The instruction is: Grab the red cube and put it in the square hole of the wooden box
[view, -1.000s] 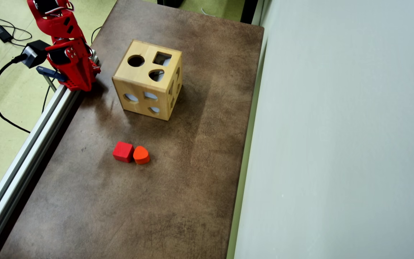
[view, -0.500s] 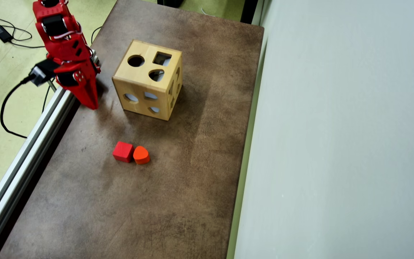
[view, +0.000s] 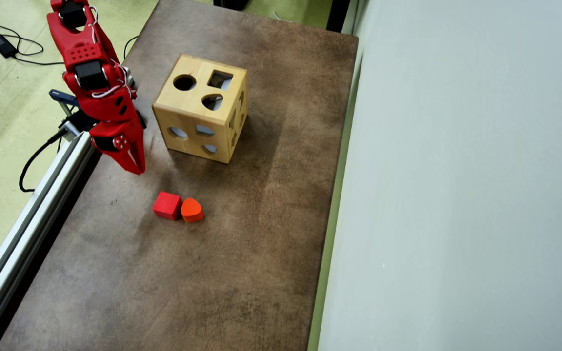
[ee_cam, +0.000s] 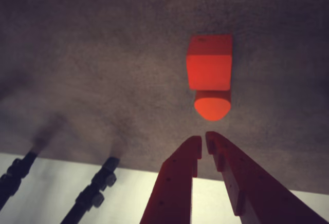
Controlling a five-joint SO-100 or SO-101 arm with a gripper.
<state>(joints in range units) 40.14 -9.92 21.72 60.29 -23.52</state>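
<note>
The red cube (view: 167, 205) lies on the brown table, touching an orange rounded block (view: 191, 210) on its right in the overhead view. In the wrist view the cube (ee_cam: 209, 62) is above the orange block (ee_cam: 212, 106). The wooden box (view: 200, 107) stands behind them, its square hole (view: 220, 79) on the top face next to a round hole. My red gripper (view: 137, 168) hovers left of the box and short of the cube. In the wrist view the gripper (ee_cam: 204, 142) is shut and empty, its tips just short of the orange block.
An aluminium rail (view: 37, 195) runs along the table's left edge in the overhead view. A pale wall panel (view: 456, 195) borders the right side. Two black bolted rods (ee_cam: 95, 193) show at the lower left of the wrist view.
</note>
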